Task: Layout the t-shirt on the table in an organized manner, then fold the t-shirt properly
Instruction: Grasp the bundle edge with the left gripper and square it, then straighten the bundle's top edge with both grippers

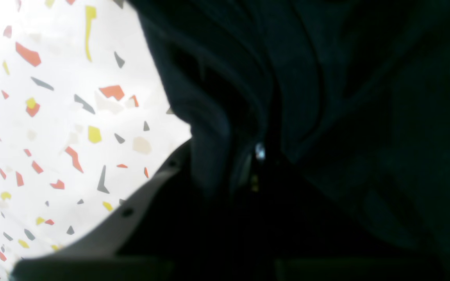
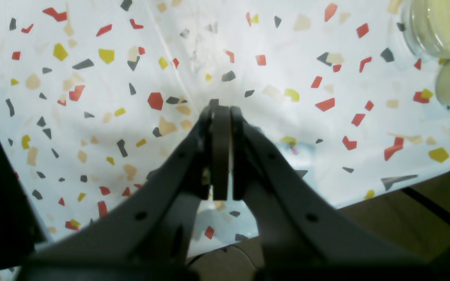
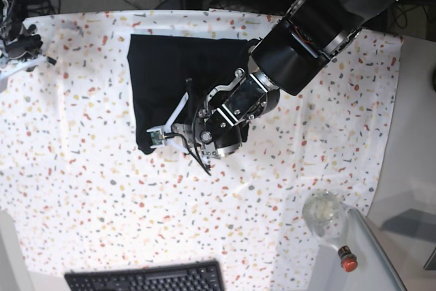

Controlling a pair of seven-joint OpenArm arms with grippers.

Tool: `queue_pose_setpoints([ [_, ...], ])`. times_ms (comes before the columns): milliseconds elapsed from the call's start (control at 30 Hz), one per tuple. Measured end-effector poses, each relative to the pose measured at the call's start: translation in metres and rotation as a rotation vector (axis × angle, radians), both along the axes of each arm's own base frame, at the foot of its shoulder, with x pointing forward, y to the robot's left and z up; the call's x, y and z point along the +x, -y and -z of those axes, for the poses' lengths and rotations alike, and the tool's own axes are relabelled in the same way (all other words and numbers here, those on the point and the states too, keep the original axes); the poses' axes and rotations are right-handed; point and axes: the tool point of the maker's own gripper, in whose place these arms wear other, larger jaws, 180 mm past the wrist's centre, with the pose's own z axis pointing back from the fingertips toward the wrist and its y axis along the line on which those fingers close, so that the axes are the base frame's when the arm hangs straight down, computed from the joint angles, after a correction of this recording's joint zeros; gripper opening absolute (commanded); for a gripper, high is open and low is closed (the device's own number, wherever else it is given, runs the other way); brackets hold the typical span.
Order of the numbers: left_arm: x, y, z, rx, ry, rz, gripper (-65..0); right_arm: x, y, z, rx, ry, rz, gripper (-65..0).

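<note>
Here the left gripper (image 3: 158, 134) pinches the t-shirt's (image 3: 177, 66) lower edge; it should pull evenly across the surface (image 3: 102, 182). The right gripper (image 2: 220, 113) hangs closed, empty.

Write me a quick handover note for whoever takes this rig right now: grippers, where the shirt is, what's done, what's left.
Left gripper: shut on the t-shirt, pinching its near edge; the left wrist view shows dark fabric bunched between the fingers.
Right gripper: shut, holding nothing, over bare table at the far left of the base view.
T-shirt: lies on the table as a compact dark block, apparently partly folded; no sleeves show.
Nearby: keyboard at the near edge, glass jar to the right.
Done: shirt laid out, some folding seems made.
Left: finish the current fold, release, tidy the edges.
</note>
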Motion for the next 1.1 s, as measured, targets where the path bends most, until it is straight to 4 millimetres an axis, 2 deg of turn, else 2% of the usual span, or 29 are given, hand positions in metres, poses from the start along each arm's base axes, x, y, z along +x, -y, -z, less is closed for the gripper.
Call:
queue_pose_setpoints([
  [33,0.000,0.000,0.000,0.002,0.001,0.001,-65.0,-0.001,0.000,0.000,0.001,-0.001,0.000,-65.0],
  [67,0.001,0.000,0.000,0.002,0.002,0.001,-61.7,-0.001,0.000,0.000,0.000,-0.002,0.000,-65.0],
  [200,0.007,-0.001,-0.005,0.002,0.023,-0.005,-32.1,0.001,0.000,-0.001,0.000,0.002,-0.001,-65.0],
  [267,0.012,-0.001,-0.012,0.010,0.051,0.016,-20.9,0.001,0.000,0.000,0.000,0.002,-0.001,-65.0],
  [333,0.011,0.002,-0.018,0.014,0.075,0.059,-13.8,0.000,0.000,0.000,0.000,0.001,-0.001,-65.0],
  [400,0.010,0.007,-0.026,-0.003,0.093,0.084,-11.7,0.000,-0.001,0.000,0.001,0.000,-0.001,-65.0],
  [500,0.014,0.011,-0.037,-0.009,0.124,0.091,-11.8,0.000,-0.001,0.000,0.001,-0.001,-0.003,-65.0],
  [667,0.033,0.001,-0.063,0.024,0.203,0.090,-11.8,0.000,-0.002,-0.001,0.001,-0.001,-0.006,-65.0],
  [733,0.037,-0.006,-0.075,0.027,0.242,0.093,-11.8,0.002,-0.011,-0.006,-0.002,0.014,-0.040,-65.0],
  [800,0.038,-0.010,-0.086,0.038,0.276,0.096,-14.0,0.004,-0.032,-0.013,0.016,0.030,-0.103,-65.0],
  [833,0.037,-0.011,-0.092,0.036,0.291,0.093,-18.1,0.005,-0.046,-0.017,0.039,0.038,-0.134,-65.0],
  [867,0.034,-0.012,-0.097,0.029,0.299,0.084,-26.0,0.006,-0.057,-0.023,0.048,0.053,-0.163,-65.0],
  [1000,0.014,-0.019,-0.113,-0.065,0.307,-0.009,-65.0,0.017,-0.104,-0.046,0.094,0.126,-0.284,-65.0],
  [1100,-0.006,-0.044,-0.108,-0.092,0.282,-0.111,-65.0,0.013,-0.147,-0.046,0.160,0.125,-0.386,-65.0],
])
